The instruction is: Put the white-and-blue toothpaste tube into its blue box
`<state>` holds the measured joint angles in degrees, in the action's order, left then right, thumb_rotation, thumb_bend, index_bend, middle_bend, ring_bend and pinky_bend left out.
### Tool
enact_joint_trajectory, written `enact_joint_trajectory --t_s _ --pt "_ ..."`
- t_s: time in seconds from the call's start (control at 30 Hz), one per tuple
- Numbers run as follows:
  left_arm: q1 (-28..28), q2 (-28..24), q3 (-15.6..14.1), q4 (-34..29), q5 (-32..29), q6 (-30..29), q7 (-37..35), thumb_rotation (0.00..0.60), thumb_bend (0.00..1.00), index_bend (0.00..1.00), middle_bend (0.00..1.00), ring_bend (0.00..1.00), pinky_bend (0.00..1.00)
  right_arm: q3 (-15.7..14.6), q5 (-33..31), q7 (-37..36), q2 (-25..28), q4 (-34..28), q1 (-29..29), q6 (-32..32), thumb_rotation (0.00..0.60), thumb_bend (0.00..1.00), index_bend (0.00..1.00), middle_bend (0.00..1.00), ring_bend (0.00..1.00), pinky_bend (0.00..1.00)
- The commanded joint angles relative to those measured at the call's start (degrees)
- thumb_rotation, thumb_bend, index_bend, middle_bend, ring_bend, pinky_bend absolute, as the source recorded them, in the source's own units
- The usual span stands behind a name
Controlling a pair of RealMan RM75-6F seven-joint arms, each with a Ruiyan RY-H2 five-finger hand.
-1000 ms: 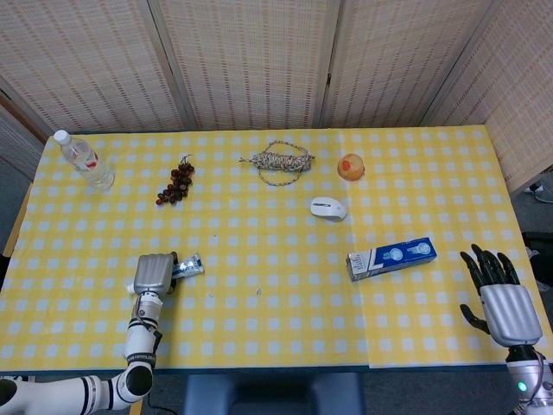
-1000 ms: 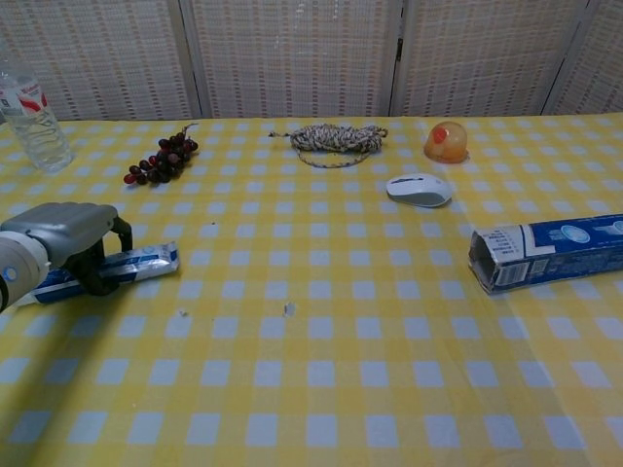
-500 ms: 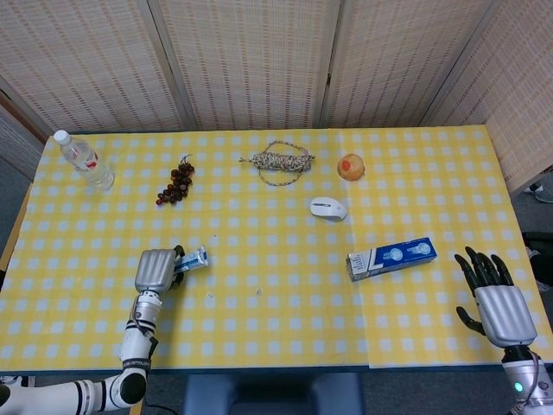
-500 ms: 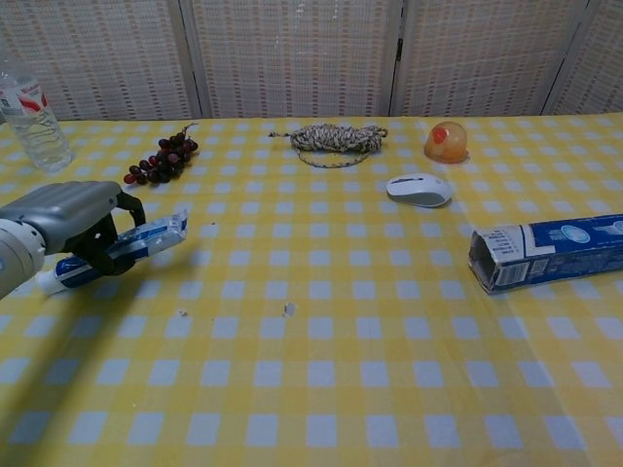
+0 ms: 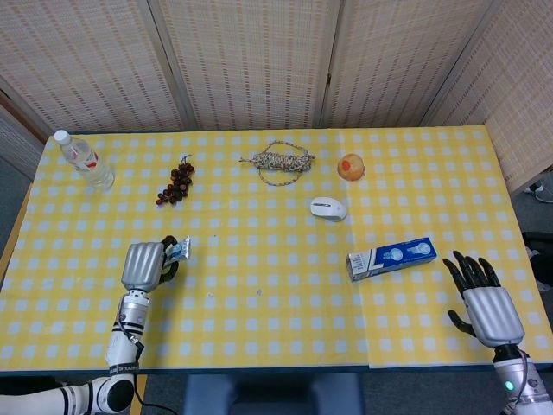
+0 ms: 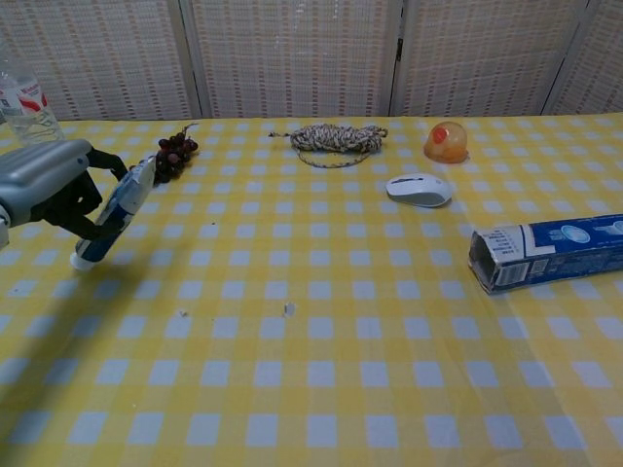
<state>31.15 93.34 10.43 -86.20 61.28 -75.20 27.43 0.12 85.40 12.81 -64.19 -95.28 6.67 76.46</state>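
Note:
My left hand grips the white-and-blue toothpaste tube and holds it up off the table at the left, tilted with its cap end down. The blue box lies flat at the right of the yellow checked table, its open end facing left. My right hand hovers open near the table's front right corner, a short way right of and below the box. The chest view does not show the right hand.
A water bottle stands at the back left, with grapes beside it. A coil of rope, an orange fruit and a white mouse lie along the back middle. Small crumbs dot the cloth.
My left hand has lifted the tube off the table and tilted it steeply. The right hand has drifted slightly left towards the box.

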Motion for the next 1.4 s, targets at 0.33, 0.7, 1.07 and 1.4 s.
enact_joint_trajectory --t_s 0.33,0.7,1.07,1.4 --pt "-2.3 -5.8 1.3 -10.0 3.0 -1.6 -4.3 0.6 0.78 0.98 1.0 1.0 1.0 5.2 -11.1 13.2 -1.1 -1.7 11.4 -16.0 0.6 0.31 0.0 0.0 0.0 0.0" --pt "-3.0 -9.5 2.3 -16.2 1.6 -0.7 -4.8 0.6 0.78 0.98 1.0 1.0 1.0 7.5 -26.8 30.9 -5.5 -2.2 22.3 -23.3 0.6 0.31 0.0 0.0 0.0 0.0" --pt "-3.3 -12.0 3.3 -18.9 1.6 -0.8 -6.2 0.6 0.78 0.98 1.0 1.0 1.0 5.3 -42.7 40.3 -11.9 3.8 30.5 -25.7 0.6 0.31 0.08 0.0 0.0 0.0" --pt "-3.1 -13.6 4.0 -19.5 0.9 -0.1 -6.9 0.6 0.78 0.98 1.0 1.0 1.0 2.5 -48.8 41.6 -16.2 8.9 34.1 -25.2 0.6 0.31 0.18 0.01 0.03 0.0"
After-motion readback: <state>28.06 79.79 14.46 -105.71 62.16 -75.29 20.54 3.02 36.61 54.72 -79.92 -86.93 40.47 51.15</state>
